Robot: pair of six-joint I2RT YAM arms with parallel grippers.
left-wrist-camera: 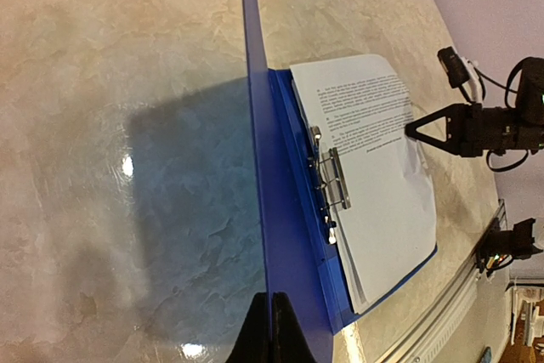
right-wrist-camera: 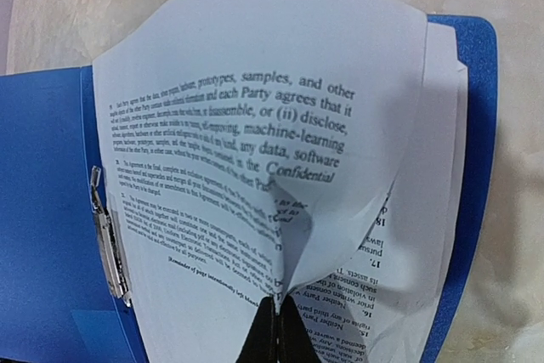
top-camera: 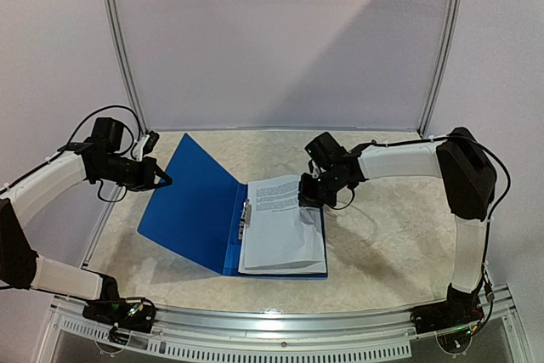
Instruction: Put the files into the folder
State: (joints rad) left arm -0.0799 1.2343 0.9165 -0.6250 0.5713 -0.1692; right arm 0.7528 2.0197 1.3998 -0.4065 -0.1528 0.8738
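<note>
Lying open on the counter, the folder is carrying the files on its right half; the left claw is clamping the raised cover's edge, while the right claw is pinching their buckled top sheet.

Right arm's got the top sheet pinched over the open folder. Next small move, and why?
Probably lower the right tool slightly toward the folder and let go. It pinches the top sheet at its edge, and the sheet bulges and creases there, though it already lies over the other sheets beside the clip. The left tool holds the folder open, so nothing blocks the drop.
</note>
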